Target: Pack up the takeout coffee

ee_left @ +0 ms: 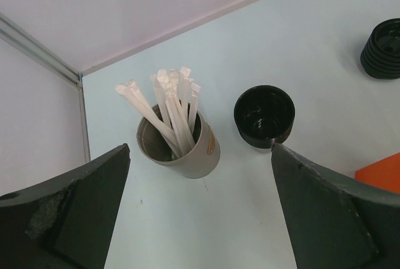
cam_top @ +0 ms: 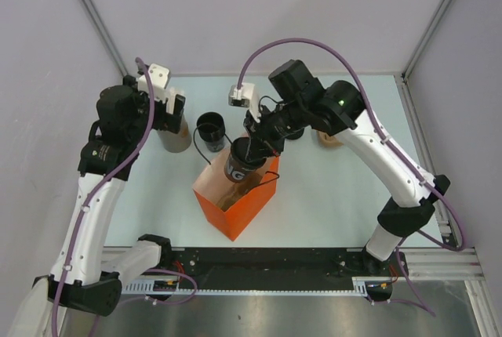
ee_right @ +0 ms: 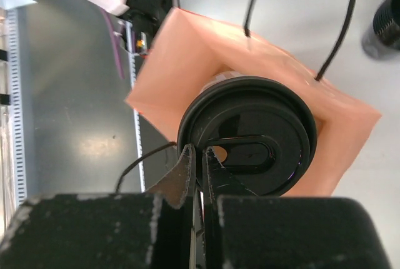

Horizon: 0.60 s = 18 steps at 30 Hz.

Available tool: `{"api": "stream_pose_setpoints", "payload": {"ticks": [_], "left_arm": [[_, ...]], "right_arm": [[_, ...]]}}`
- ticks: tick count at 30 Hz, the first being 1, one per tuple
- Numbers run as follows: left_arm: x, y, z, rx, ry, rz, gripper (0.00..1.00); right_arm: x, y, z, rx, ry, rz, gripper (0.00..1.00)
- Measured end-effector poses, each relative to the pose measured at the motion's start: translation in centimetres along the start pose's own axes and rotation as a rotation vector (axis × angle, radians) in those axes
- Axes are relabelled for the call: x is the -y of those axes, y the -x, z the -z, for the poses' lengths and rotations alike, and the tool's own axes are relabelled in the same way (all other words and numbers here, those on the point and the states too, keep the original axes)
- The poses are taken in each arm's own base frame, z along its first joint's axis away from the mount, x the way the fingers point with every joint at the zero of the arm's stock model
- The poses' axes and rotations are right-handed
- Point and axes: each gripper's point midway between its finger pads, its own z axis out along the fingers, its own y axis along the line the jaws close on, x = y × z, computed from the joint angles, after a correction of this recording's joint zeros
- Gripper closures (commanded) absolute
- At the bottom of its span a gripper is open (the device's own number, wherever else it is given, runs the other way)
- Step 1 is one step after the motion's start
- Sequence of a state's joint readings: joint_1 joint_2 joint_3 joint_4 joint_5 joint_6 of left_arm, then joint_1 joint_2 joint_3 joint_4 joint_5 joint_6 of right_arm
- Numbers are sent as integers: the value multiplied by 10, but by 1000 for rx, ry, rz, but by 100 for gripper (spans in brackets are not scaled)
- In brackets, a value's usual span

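Observation:
The takeout coffee (cam_top: 239, 163), a black cup with a black round lid (ee_right: 250, 141), is tilted and partly down inside the open orange paper bag (cam_top: 235, 204). My right gripper (cam_top: 256, 143) is shut on the lid's rim, its fingertips (ee_right: 190, 159) pinching the near edge in the right wrist view. The bag's peach inside (ee_right: 175, 62) surrounds the cup there. My left gripper (cam_top: 174, 114) hovers open and empty over the grey cup of white straws (ee_left: 187, 150), its gripper (ee_left: 200, 213) wide apart.
A lidless black cup (ee_left: 264, 116) stands right of the straw cup, also in the top view (cam_top: 210, 129). A stack of black lids (ee_left: 382, 49) lies farther right. The bag's thin black handles (ee_right: 340, 25) loop up. A small brown object (cam_top: 329, 139) sits under the right arm.

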State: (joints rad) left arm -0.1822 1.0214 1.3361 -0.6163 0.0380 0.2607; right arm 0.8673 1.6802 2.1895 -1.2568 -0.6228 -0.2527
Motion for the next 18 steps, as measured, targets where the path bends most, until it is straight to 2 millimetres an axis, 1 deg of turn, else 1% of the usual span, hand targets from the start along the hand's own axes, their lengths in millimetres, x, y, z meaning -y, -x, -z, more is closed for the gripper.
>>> {"api": "stream_pose_setpoints", "payload": {"ticks": [4,6,11,14,16,18], "left_arm": [[1,-3,3,5,0,1,0],[3,-4,5,9,-7,1,0],[9,-1,7,27,-41,2,0],[13,0,8,36,-64,8,0],[16,1,9,41,-80,9,0],[19,2,9,46,-97,9,0]], "right_arm": [[20,-14,-16,-59,-61,-36,100],[35,-20,-25,-88,-107,-52,100],[63,-32,-47,-144,-172,-85,100],[71,-41,-61,-184,-188,-105,100],[72,-46,-69,-209,-192,-106,100],[70,-51,-73,-227,-196,-103,100]]}}
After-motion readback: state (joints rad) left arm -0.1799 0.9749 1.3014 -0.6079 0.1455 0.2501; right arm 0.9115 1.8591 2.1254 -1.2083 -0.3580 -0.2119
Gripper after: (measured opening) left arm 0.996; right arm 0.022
